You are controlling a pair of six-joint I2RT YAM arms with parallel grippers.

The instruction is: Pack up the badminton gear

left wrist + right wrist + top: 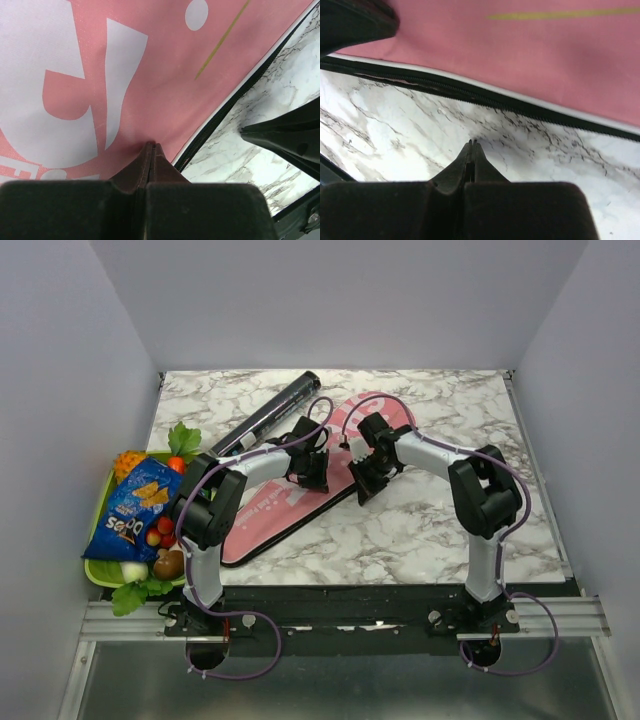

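Both clenched on nothing: the left gripper (152, 146) has its tip over the face of the pink bag (150, 75), contact unclear. The right gripper (471, 143) is over bare counter (560, 150), the bag's zipper edge (470, 92) just ahead. Bag's long axis runs across both tips; left is nearer.

Blue snack packet (133, 508) on green fruit tray (98, 572).
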